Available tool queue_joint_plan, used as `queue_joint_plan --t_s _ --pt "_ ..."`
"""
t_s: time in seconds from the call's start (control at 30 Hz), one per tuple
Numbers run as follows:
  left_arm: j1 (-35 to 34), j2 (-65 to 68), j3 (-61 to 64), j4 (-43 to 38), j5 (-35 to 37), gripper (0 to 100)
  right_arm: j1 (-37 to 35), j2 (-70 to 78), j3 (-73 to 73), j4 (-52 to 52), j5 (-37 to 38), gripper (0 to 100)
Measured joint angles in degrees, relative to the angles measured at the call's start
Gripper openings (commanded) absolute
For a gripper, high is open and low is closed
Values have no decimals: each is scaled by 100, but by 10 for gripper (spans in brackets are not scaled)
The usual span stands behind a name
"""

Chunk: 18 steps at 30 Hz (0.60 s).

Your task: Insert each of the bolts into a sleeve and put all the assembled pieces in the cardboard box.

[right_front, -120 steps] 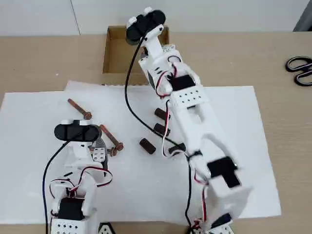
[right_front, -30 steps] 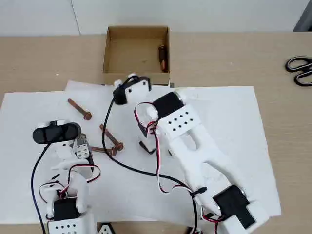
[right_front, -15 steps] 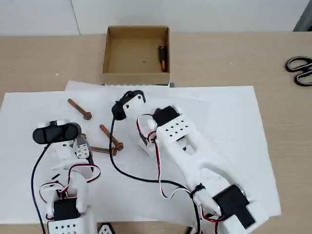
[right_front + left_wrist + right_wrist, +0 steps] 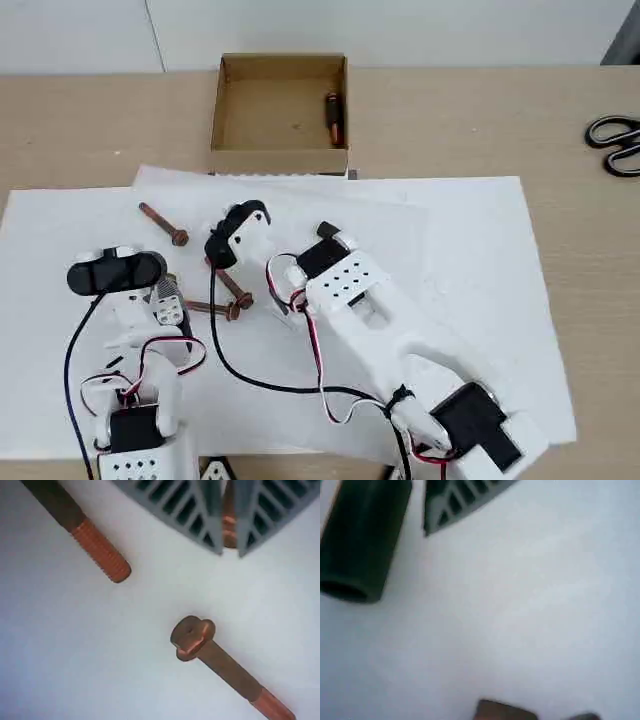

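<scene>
Well clear of the cardboard box (image 4: pixel 280 158), on its arm-base side, the left end effector (image 4: pixel 230 549) pinches the head end of a bolt (image 4: pixel 229 522) lying on the paper (image 4: pixel 480 260). Rigid, small and smooth-round, it is likely light but apt to swivel in such a pinch; holding the shank near the head seems better, leaving the thread free for a sleeve (image 4: pixel 362 540), which lies on that same side.
</scene>
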Motion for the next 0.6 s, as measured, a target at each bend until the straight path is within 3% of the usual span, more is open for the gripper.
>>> queue_joint_plan --t_s 0.6 --pt "0 0 0 0 0 7 167 941 -35 -404 325 136"
